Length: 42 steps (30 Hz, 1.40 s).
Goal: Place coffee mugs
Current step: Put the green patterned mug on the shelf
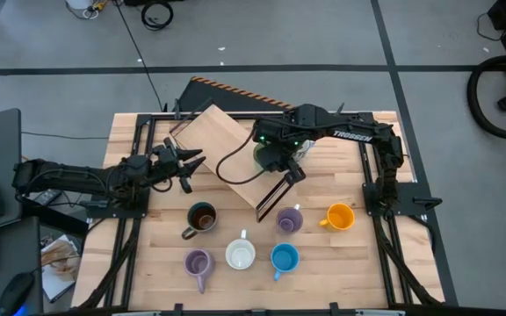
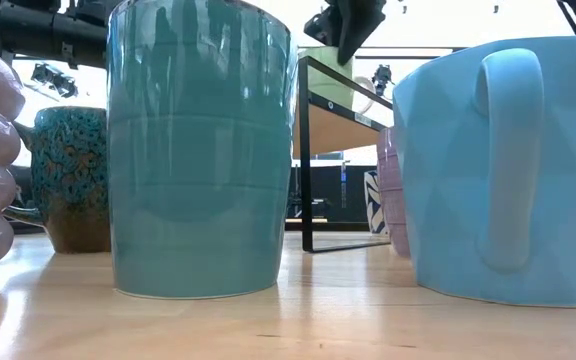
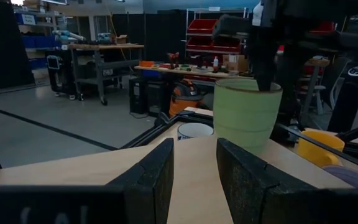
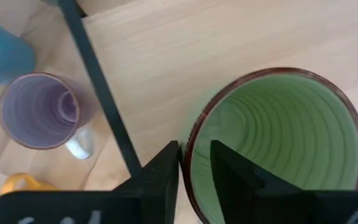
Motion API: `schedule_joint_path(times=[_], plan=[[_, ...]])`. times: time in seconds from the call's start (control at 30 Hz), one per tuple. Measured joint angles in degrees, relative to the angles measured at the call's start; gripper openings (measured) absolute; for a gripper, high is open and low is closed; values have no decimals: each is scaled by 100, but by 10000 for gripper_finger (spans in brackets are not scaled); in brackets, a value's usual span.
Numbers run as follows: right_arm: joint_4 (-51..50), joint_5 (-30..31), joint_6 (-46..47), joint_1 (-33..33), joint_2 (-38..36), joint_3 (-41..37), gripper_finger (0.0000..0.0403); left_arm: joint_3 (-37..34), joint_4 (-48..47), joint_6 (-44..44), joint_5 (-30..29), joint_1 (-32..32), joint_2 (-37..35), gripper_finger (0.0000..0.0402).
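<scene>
Green mug (image 1: 265, 156) up on the raised wooden shelf (image 1: 222, 140), right gripper (image 1: 281, 161) at its rim, left gripper (image 1: 185, 165) parted, empty, beside the shelf. Seven mugs below on the desk (image 1: 341, 263). Right wrist: fingers (image 4: 160, 177) straddling the rim, slightly apart, grip impossible to tell.

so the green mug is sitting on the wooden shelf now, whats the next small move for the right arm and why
Probably open a little wider and lift straight up. The right gripper straddles the rim of the green mug, which stands upright on the wooden shelf, so pulling sideways might tip it.
</scene>
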Motion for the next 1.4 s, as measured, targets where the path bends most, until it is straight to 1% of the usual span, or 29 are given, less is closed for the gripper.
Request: schedule_joint_path(times=[0.13, 0.3, 0.5, 0.57, 0.67, 0.8, 0.93, 1.03, 1.1, 1.2, 1.33, 1.4], plan=[[-2, 160, 206, 21, 0, 0, 128, 0, -18, 84, 51, 2, 2, 128], [-5, 177, 393, 85, 0, 0, 161, 0, -16, 86, 194, 2, 2, 128], [-77, 508, 680, 190, -8, 176, 203, 27, 199, -40, 198, 2, 2, 128], [-102, 564, 772, 234, -9, 327, 215, 181, -43, -18, 265, 2, 2, 129], [-204, 588, 898, 292, -13, 553, 230, 554, -575, 63, 533, 2, 10, 130], [-496, 752, 1272, 306, -15, 751, 237, 1058, -1149, 301, 847, 0, 165, 130], [-521, 741, 1704, 303, -174, 706, 234, 1377, -1247, 811, 801, 0, 365, 130], [-329, 740, 2010, 350, -487, 650, 228, 1563, -1255, 959, 796, 0, 553, 130], [-79, 754, 2190, 412, -791, 513, 224, 1656, -1256, 969, 796, 0, 675, 130], [573, 873, 2470, 512, -1325, 10, 220, 1810, -1262, 969, 855, 0, 923, 130], [1324, 1073, 2781, 629, -2059, -959, 219, 2072, -1244, 1076, 916, 2, 1356, 130], [1662, 1170, 2917, 687, -2427, -1511, 219, 2227, -1138, 1241, 833, 6, 1608, 130]])
